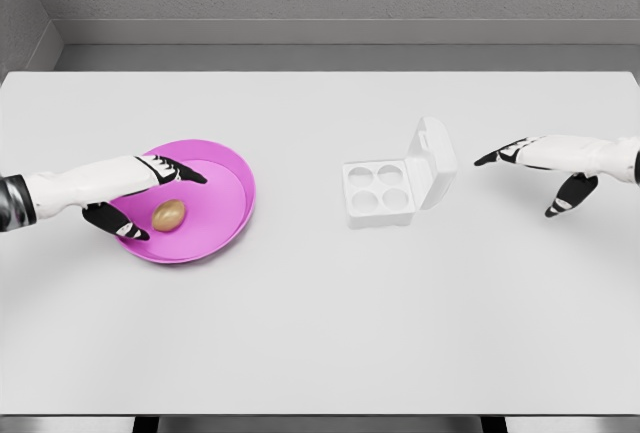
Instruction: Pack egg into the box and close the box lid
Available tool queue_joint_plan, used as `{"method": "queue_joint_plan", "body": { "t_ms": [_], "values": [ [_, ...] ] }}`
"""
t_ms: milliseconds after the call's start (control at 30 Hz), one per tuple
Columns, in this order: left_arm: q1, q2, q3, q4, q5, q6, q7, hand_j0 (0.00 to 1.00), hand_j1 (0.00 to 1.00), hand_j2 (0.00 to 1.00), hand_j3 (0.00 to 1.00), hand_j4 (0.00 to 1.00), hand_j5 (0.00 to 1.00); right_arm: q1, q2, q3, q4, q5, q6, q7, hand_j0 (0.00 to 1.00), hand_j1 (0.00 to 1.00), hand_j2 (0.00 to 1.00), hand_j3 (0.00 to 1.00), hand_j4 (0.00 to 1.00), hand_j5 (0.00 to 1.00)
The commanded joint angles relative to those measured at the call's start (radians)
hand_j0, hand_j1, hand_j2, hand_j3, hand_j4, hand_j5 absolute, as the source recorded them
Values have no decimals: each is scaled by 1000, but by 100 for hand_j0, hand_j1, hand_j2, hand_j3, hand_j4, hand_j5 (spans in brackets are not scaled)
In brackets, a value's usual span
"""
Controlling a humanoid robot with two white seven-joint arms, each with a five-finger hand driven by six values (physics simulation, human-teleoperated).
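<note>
- Head view: the left hand (140,196) hovers over the pink bowl (228,185), fingers spread and holding nothing; the egg (168,215) lies in the bowl just beside its thumb, between thumb and fingers.
- To grasp well, it should lower and close gently around the egg's middle.
- The right hand (545,165), released too, waits just beside the open lid (434,161) of the box (378,194), ready to shut it.

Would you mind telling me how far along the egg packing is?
Nothing is packed yet. The egg lies in the pink bowl, with the left hand open around it. The box has empty cups and its lid up. Grasping, placing and closing remain.
</note>
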Motion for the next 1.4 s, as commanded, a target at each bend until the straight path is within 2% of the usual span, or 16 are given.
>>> {"method": "queue_joint_plan", "body": {
  "t_ms": [0, 433, 500, 1367],
  "values": [
    [-2, -10, 0, 5, 4, 3, 2, 97, 97, 97, 97, 97, 97, 0, 3, -1, 0, -5, 2, 0, 100, 100, 100, 100, 100, 100],
    [-3, -21, 0, 23, -4, 3, 3, 97, 97, 97, 97, 97, 97, 0, 17, 1, 1, -5, 2, 0, 100, 100, 100, 100, 100, 100],
    [-5, -27, 0, 45, -4, 3, 3, 96, 96, 96, 96, 96, 96, 0, 17, 1, 1, -5, 2, 0, 100, 100, 100, 100, 100, 100],
    [-8, -27, 0, 45, -38, 3, 2, 89, 89, 89, 89, 89, 89, 0, 28, 2, 1, -5, 2, 0, 100, 100, 100, 100, 100, 100]
  ]
}}
